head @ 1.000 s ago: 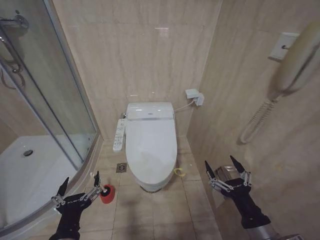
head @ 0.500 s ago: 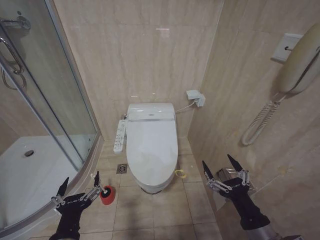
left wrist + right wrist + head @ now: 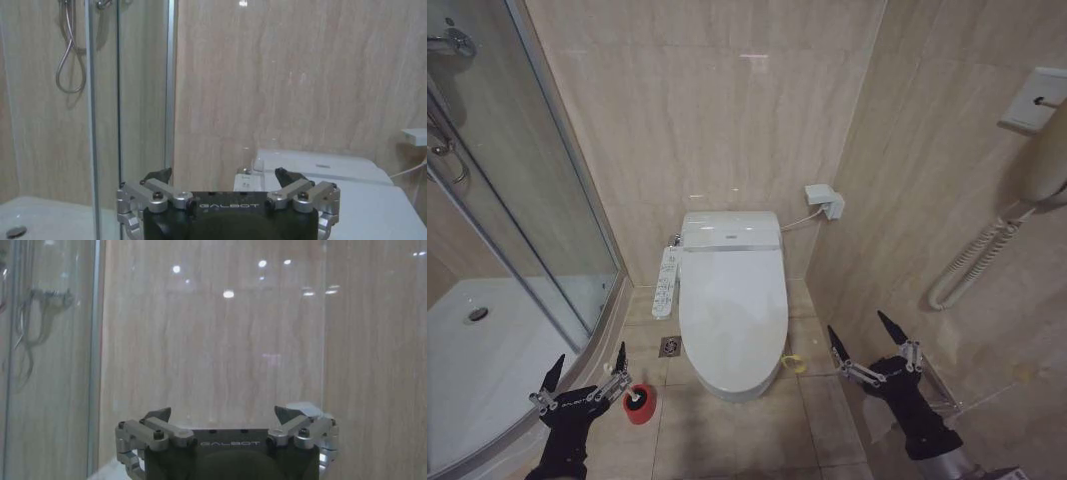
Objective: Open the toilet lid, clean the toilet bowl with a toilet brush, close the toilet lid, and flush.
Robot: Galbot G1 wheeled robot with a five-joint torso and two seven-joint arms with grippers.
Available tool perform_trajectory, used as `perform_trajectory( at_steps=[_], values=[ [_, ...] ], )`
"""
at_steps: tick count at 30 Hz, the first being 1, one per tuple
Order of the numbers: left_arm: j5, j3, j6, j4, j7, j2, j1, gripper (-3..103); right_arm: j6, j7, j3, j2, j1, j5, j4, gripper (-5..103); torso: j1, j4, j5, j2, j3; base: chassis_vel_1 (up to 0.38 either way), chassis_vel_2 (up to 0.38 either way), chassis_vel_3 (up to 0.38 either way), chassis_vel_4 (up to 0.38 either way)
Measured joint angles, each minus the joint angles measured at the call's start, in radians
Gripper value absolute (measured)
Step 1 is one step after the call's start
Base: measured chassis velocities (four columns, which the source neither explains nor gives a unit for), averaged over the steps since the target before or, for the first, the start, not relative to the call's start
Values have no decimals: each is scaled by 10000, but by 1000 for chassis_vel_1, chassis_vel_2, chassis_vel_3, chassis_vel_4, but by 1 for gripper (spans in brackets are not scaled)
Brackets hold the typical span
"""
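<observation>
The whole head view is shifting against a second ago, so the camera is moving while the things are staying put and no step is begun, I judge. The toilet bowl (image 3: 727, 385) is sitting under its shut toilet lid (image 3: 732, 310); the red holder (image 3: 639, 404) is carrying the toilet brush (image 3: 633, 397), just beside the left claw (image 3: 587, 368); left and right claw (image 3: 860, 336) are both gaping wide, empty

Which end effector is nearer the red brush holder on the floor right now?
Left. The left end effector hangs open just beside the red brush holder, on the shower side of the toilet lid. The right end effector, also open, hangs across the toilet.
</observation>
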Motion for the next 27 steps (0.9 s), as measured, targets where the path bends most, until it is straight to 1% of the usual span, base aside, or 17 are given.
perform_trajectory(
  at_steps=[2,4,8,14,19,23,27],
  values=[
    [0,0,0,0,0,0,0,100,-37,15,-29,-24,-35,-163,-34,100,-1,1,0,0,0,0,0,0,0],
    [0,0,1,0,0,0,0,100,-214,214,-201,-149,-147,-447,-189,100,-2,0,0,2,-1,51,-38,-11,42],
    [0,0,0,0,0,0,0,100,-372,434,-461,-354,-95,-471,-607,100,-2,2,1,2,-1,0,0,0,0],
    [0,0,0,0,-1,0,0,100,-451,664,-699,-730,336,-106,-1525,100,1,4,0,1,1,0,0,0,0],
    [0,1,0,0,0,0,0,100,-411,777,-951,-1064,793,78,-2383,100,1,1,0,2,1,0,0,0,0],
    [0,0,0,0,0,0,0,100,-340,808,-1126,-1126,1014,120,-2734,100,1,3,0,2,1,0,0,0,0],
    [0,0,0,0,-1,0,0,100,-208,807,-1624,-1177,1307,104,-3352,100,2,2,0,1,1,0,0,0,0]
  ],
)
